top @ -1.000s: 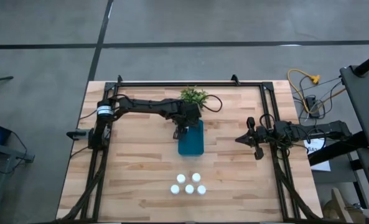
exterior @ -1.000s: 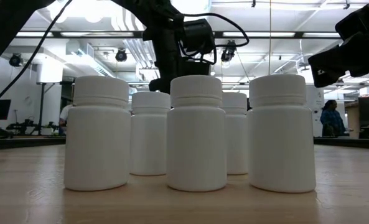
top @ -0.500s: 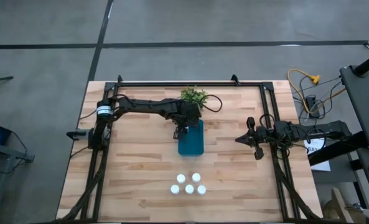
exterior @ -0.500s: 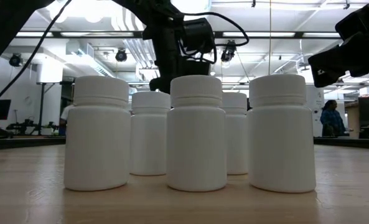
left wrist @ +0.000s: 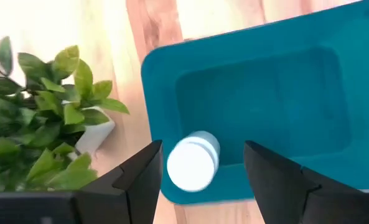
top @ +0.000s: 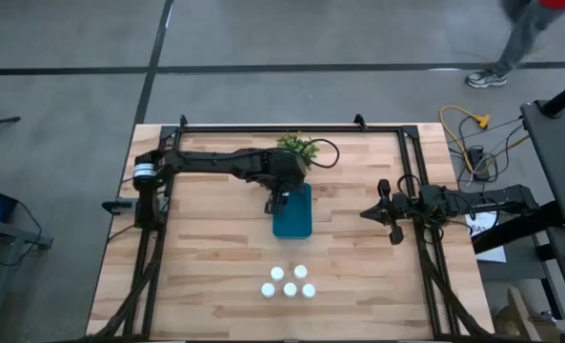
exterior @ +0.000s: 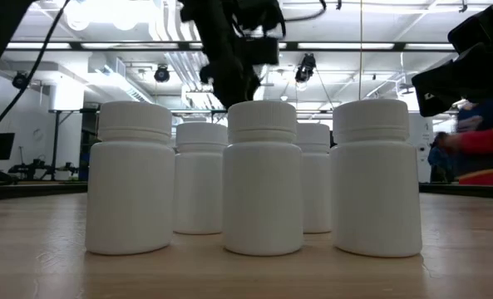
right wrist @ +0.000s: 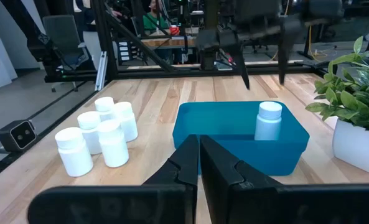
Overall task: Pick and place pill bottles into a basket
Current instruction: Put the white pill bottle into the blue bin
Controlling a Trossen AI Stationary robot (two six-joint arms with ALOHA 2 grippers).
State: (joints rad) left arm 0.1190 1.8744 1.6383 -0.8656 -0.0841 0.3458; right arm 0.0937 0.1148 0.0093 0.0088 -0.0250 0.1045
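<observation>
Above basket (left wrist: 308, 81): left gripper (left wrist: 200, 180) half open over upright pill bottle (left wrist: 192, 163). Judged light, rigid, slippery; best gripped mid-body.

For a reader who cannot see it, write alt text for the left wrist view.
One white pill bottle stands in the teal basket near an end wall, seen from above between the left gripper's open dark fingers. A leafy green plant in a white pot sits beside the basket on the wooden table.
</observation>
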